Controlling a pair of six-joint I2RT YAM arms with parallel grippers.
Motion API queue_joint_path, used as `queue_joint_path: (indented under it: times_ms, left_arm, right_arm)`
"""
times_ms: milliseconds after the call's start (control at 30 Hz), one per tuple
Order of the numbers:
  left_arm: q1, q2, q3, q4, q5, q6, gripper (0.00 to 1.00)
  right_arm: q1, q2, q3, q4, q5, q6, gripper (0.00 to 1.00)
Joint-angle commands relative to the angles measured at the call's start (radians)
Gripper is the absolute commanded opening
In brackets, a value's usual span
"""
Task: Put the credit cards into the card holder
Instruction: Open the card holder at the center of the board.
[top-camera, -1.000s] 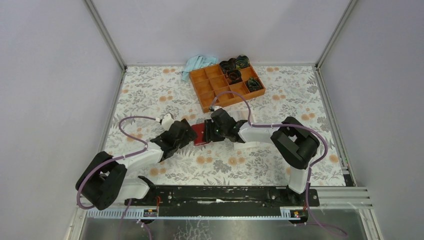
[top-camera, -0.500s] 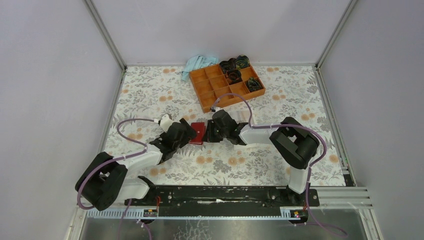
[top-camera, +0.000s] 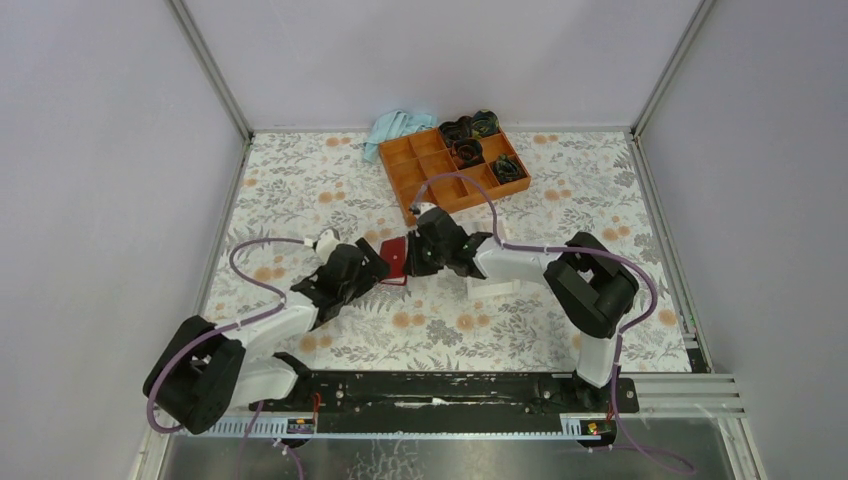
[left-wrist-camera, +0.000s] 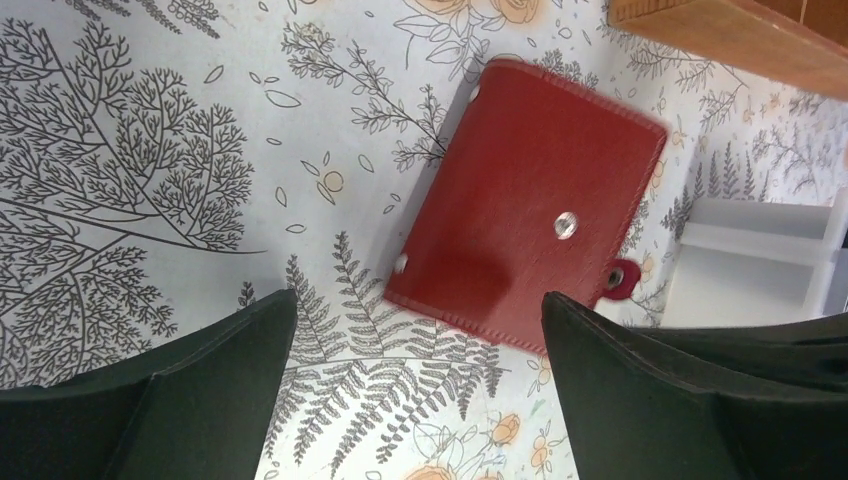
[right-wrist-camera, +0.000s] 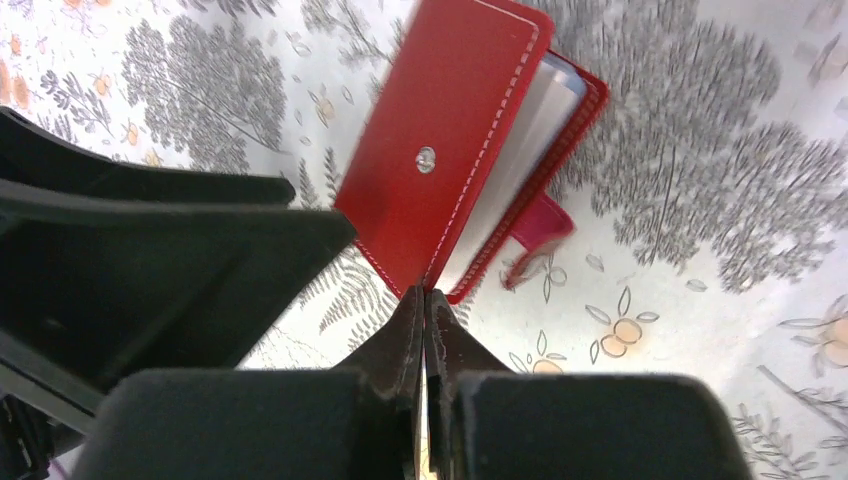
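Top external view: an orange tray (top-camera: 412, 168) of square compartments sits at 1 o'clock from the card holder (left-wrist-camera: 530, 215). Dark coiled things (top-camera: 470, 150) fill the tray's far cells, and a crumpled light-blue cloth (top-camera: 395, 127) lies at 12 o'clock beyond it. A whitish box (left-wrist-camera: 745, 265) lies at 3 o'clock, partly under my right arm. The table (top-camera: 300, 180) wears a floral print.

The holder is a dark-red, grained, stitched rectangle with metal snap studs and a small tab (left-wrist-camera: 625, 277). Pale pockets show under its lifted cover. It lies mid-table between my grippers.

My left gripper (left-wrist-camera: 418, 310) is spread wide and holds nothing, with the holder just beyond its fingers. My right gripper (right-wrist-camera: 425, 300) is clamped together, its tips touching the cover's edge. Whether they pinch it I cannot tell.
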Motion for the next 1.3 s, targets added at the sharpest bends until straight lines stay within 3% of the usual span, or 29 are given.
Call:
queue_joint_path:
  times_ms: [0, 300, 633, 833, 1067, 1167, 1267]
  left_arm:
    - [0.010, -0.033, 0.097, -0.167, 0.024, 0.088, 1.00]
    - [0.051, -0.065, 0.167, -0.204, 0.048, 0.095, 1.00]
    - [0.084, -0.112, 0.131, -0.201, 0.118, 0.095, 1.00]
    - [0.064, -0.198, -0.022, -0.042, 0.216, 0.099, 1.00]
    - [-0.050, -0.259, -0.099, 0.019, 0.062, 0.186, 0.97]
    - [-0.149, -0.246, -0.102, 0.062, -0.087, 0.224, 0.94]
    - [-0.258, -0.189, -0.088, 0.102, -0.326, 0.257, 0.92]
  right_arm:
    - [-0.003, -0.056, 0.186, -0.228, 0.075, -0.207, 0.00]
    - [0.020, -0.025, 0.432, -0.588, 0.204, -0.434, 0.00]
    - [0.066, 0.025, 0.538, -0.658, 0.249, -0.440, 0.00]
    - [0.069, 0.113, 0.659, -0.713, 0.223, -0.414, 0.00]
    - [0.070, 0.190, 0.767, -0.774, 0.208, -0.392, 0.00]
    - [0.070, 0.218, 0.818, -0.807, 0.199, -0.386, 0.00]
    - [0.069, 0.244, 0.868, -0.841, 0.188, -0.382, 0.00]
